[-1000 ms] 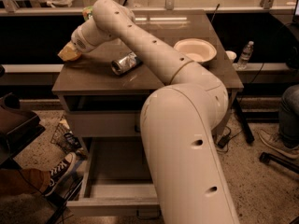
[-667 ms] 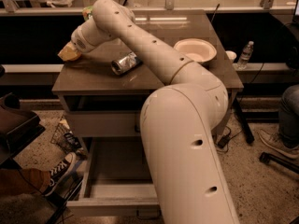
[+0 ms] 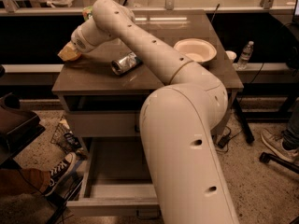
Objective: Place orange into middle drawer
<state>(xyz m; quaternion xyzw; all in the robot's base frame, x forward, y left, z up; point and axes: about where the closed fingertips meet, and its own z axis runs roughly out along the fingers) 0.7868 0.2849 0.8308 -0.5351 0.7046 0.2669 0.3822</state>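
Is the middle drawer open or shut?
Open: the middle drawer is pulled out, its floor visible. The pincer is at the tabletop's left edge.

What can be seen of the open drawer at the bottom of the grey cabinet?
The middle drawer is a wide grey tray with low side walls, pulled out at the bottom of the cabinet. The robot's arm hides its right part. The gripper is above, at the cabinet top's left edge.

end effector: tabletop left, maybe on orange | can: centre | bowl: right | middle drawer: below
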